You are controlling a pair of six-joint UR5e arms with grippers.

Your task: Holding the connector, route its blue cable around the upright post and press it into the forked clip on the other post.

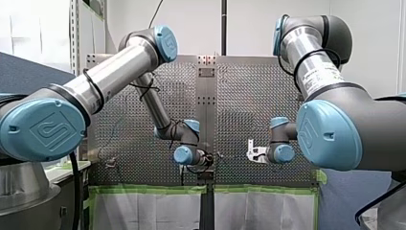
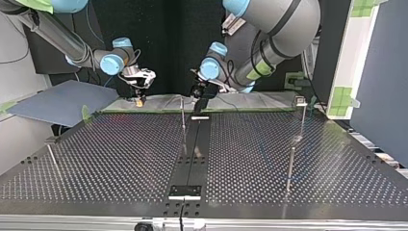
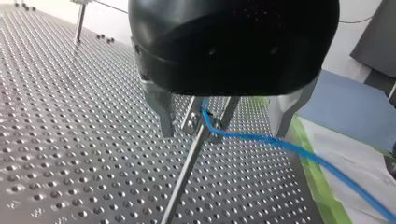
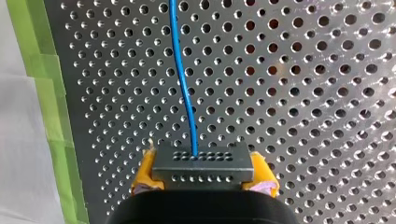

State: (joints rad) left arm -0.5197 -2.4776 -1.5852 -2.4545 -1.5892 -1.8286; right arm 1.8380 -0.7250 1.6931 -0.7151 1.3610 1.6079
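Perforated metal table (image 2: 120,154), edged with green tape (image 4: 51,116), is carrying the scene, with the forked clip (image 3: 210,116) standing atop its thin post (image 3: 187,172) near the taped edge. My left gripper (image 3: 223,130) is hanging directly over the forked clip, its two metal fingers (image 3: 161,112) spread wide and straddling the clip on either side without pinching anything. The blue cable (image 3: 289,147) is passing between the clip's prongs, then running out past one of those fingers, away from the clip and over the green tape. My right gripper (image 4: 204,173) is waiting off to one side of the forked clip, also close to the taped edge, with its yellow pads (image 4: 144,172) clamping the dark grey connector (image 4: 203,163) from both sides. The cable is leaving the connector's front face and stretching ahead over the table's holes. A second upright post (image 2: 291,166) is standing well apart from the forked clip, on the side away from the connector. How the cable is lying between the connector and the clip cannot be made out.
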